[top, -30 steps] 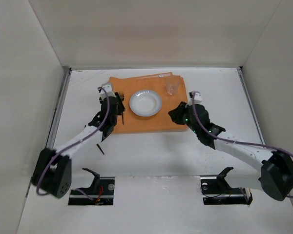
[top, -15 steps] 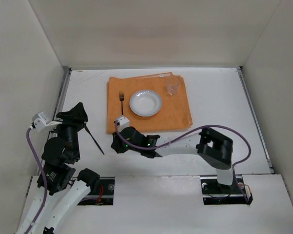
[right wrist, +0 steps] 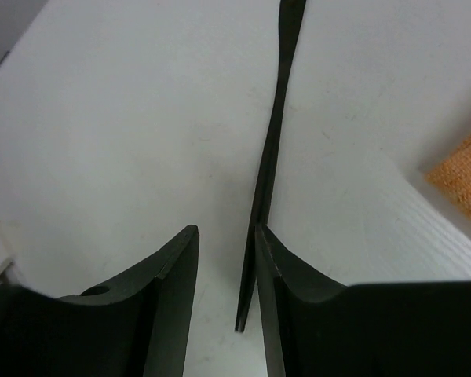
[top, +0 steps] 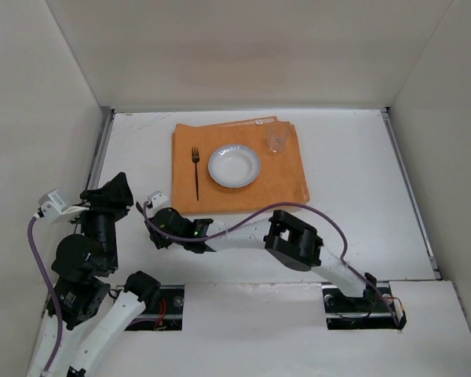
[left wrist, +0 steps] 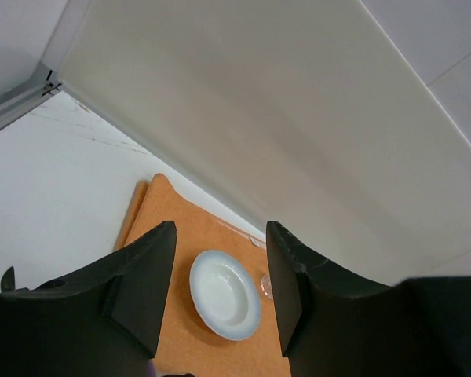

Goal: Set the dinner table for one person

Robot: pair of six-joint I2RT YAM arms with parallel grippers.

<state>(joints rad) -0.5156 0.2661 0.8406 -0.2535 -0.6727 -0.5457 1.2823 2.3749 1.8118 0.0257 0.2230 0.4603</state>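
The matte white rectangular table [top: 353, 196] fills the floor of the white-walled enclosure and carries every item. In the top view its long axis runs left to right.

Top view only:
- The orange rectangular cloth placemat [top: 282, 181] lies at the far centre.
- On the placemat are a white round shallow plate [top: 234, 166], a thin dark fork [top: 195, 173] just left of the plate, and a small clear glass cup [top: 278, 140] at the far right corner.
- The fork's long axis runs near to far, tines far.
- The right end effector [top: 157, 236] reaches across to the near left, low over the table.

Right wrist view only:
- A slender black utensil [right wrist: 276, 118] lies flat on the table and extends away from the camera.
- The right end effector [right wrist: 225, 236] is released: its jaws straddle the utensil's near end without clamping it.

Left wrist view:
- The left end effector [left wrist: 220, 236] is raised at the left.
- Its jaws are spread with nothing between them, and the plate appears through the gap.
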